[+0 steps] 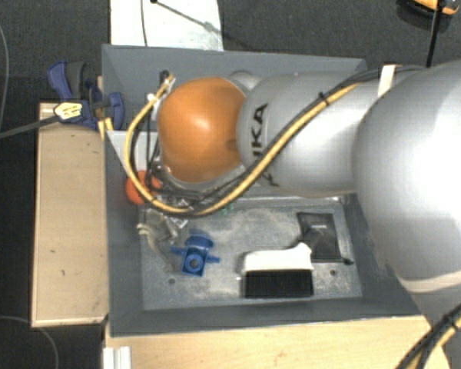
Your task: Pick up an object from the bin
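Note:
My gripper [160,232] hangs under the orange wrist cover, low in the left part of the bin. Right beside it, to its lower right, lies a small blue plastic piece [194,256] with a round knob, touching or nearly touching the gripper's metal tip. An orange object [133,190] peeks out at the left wall, just up and left of the gripper and partly hidden by the cables.
A white-backed brush with black bristles [276,275] lies near the bin's front wall, right of centre. A dark flat item [320,233] sits behind it at the right. A small green bit [224,207] shows under the arm. The arm hides the bin's back half.

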Action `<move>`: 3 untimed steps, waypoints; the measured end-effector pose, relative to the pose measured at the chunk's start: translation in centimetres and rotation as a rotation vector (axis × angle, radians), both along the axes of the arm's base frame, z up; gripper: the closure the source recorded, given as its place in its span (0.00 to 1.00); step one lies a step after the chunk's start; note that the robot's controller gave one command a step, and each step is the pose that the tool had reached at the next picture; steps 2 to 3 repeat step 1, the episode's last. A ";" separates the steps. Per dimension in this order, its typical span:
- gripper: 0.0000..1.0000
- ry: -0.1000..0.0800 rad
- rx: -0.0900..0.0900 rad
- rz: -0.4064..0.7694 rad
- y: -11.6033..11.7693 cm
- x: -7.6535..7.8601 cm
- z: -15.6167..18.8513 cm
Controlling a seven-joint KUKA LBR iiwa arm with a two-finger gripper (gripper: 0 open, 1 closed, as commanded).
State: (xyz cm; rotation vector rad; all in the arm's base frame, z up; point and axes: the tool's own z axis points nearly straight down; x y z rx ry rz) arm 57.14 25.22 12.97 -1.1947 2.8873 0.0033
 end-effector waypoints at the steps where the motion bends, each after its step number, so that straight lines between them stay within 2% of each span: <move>1: 1.00 0.006 -0.002 -0.001 -0.1 -0.1 1.2; 3: 1.00 0.006 -0.002 -0.001 -0.1 -0.1 1.2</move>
